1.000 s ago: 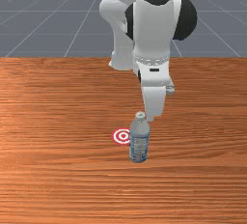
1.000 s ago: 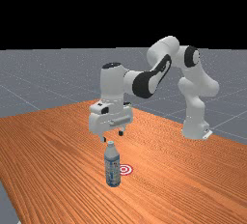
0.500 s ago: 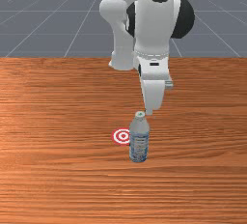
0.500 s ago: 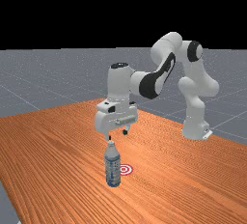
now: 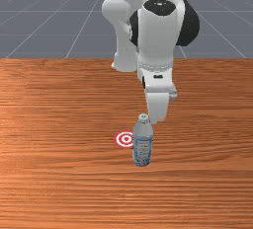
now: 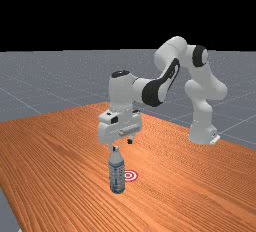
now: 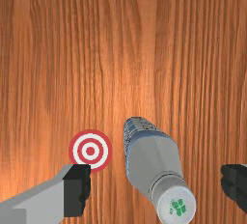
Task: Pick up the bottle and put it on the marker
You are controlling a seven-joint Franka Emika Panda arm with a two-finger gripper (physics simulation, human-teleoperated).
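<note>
Dipping again, the hand (image 6: 122, 145) comes down toward the bottle (image 6: 117, 171), and that's the news of this half-second! It had been riding a touch higher and now the far view has it lower, its nearer fingertip level with the cap (image 5: 143, 118). And the fingers? Wide apart, nothing clamped: in the wrist view the bottle's top shows in the gap between them, with wood visible on either side of it. The bottle hasn't budged, standing upright on the table (image 5: 59, 183), just beside the red and white marker (image 7: 90, 151), which sits toward the front view's left and peeks out on the far view's right.

What does it mean for the job? We're in the approach, I'd say, with the grasp and the short carry all to come. The line looks promising, though the hand likely needs to settle squarely over the bottle before dropping further. (Tall and slim, that one; a clumsy nudge could well topple it.) So down with the fingers either side of it, then a gentle squeeze, and it's only a little hop across to the rings.
</note>
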